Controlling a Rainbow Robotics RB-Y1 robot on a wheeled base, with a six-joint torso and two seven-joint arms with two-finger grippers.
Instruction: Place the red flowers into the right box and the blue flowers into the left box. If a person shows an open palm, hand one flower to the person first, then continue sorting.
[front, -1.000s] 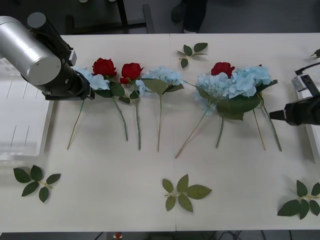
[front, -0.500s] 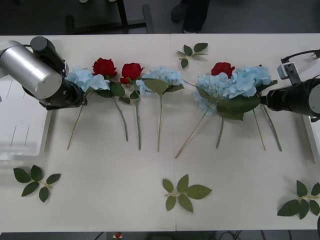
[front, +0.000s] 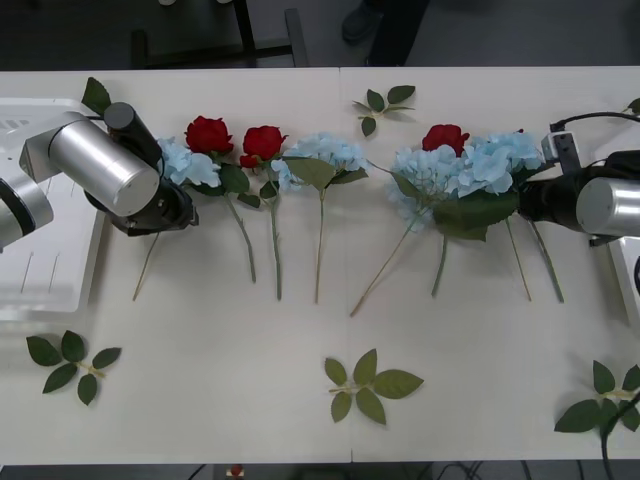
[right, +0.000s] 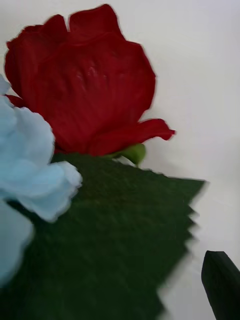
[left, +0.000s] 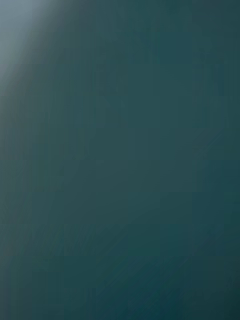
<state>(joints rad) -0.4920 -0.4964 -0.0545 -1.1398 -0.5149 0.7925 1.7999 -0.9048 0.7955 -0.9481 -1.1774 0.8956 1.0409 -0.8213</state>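
The flowers lie in a row across the far half of the table (front: 300, 400), heads toward the far edge and stems toward the near edge, so each stem is free to be taken from the side. At the left end a blue flower (front: 187, 163) lies just beside a red rose (front: 208, 133), with another rose (front: 262, 142) next to it and a further blue head (front: 325, 152) toward the middle. Toward the right edge a third rose (front: 445, 137) sits among a cluster of blue flowers (front: 470, 165).

The left gripper (front: 168, 210) is low over the stem of the leftmost blue flower, close to the left box (front: 50, 300) at the table's left edge, which fits a short carry into that box. Its body hides the fingers, so I cannot tell whether the jaws are spread or pinching the stem.

The right gripper (front: 528, 197) reaches in from the right edge toward the right cluster, its tip against the broad green leaves (front: 475, 212). In the right wrist view the rose (right: 85, 80) is close ahead behind a leaf (right: 110, 235), with one black finger (right: 222, 282) at the corner, which suggests spread jaws holding nothing. The right box (front: 632, 290) shows as a thin rim at the table's right edge. Loose leaf sprigs (front: 365, 385) lie along the near edge.
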